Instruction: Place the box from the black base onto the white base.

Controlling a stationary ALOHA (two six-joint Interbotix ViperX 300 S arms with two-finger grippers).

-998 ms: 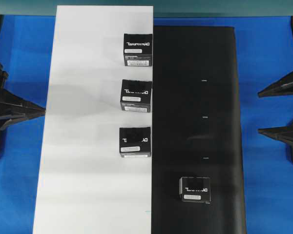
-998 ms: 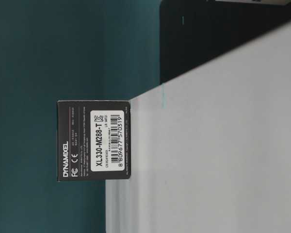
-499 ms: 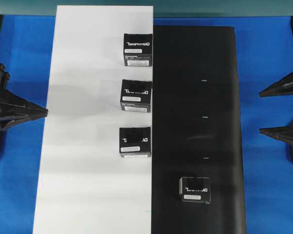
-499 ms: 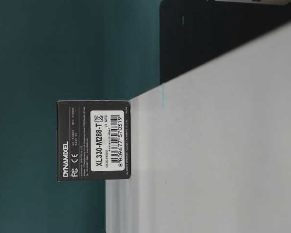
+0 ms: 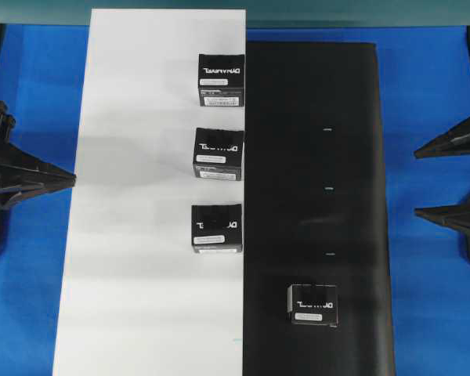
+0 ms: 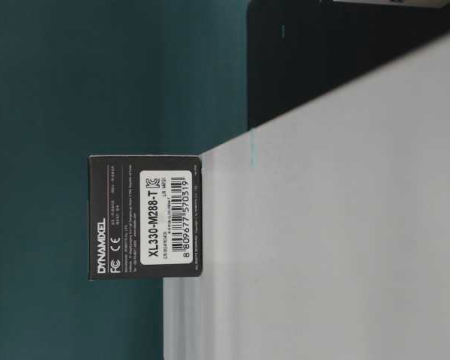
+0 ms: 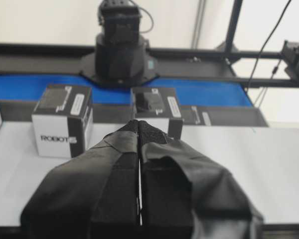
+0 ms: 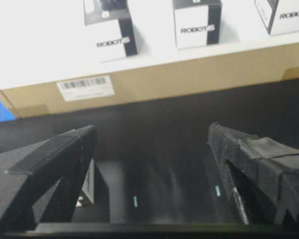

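Overhead view: 1 box point(image 5: 312, 305) remains on the black base point(image 5: 352, 157), toward its 6 o'clock end, slightly left of the sheet's centre line of pale marks. 3 look-alike boxes point(image 5: 218, 153) already stand in a column on the white base point(image 5: 141, 235), along its right edge.

Right gripper point(image 5: 446, 182): fingers spread wide, nothing between them, parked off the black base's right edge at roughly 3 o'clock. From it the box lies at about 7 to 8 o'clock, well apart. In the right wrist view the box shows only as a corner behind the left finger point(image 8: 55, 164), so it sits off-axis, not between the fingers.

Left gripper point(image 5: 63, 178): fingers pressed together, empty, just off the white base's left edge, with the whole white board between it and the box.

Judgement: the right arm is the nearer. The box's long side runs left to right overhead. The free slot on the white base looks to be its 6 o'clock end.
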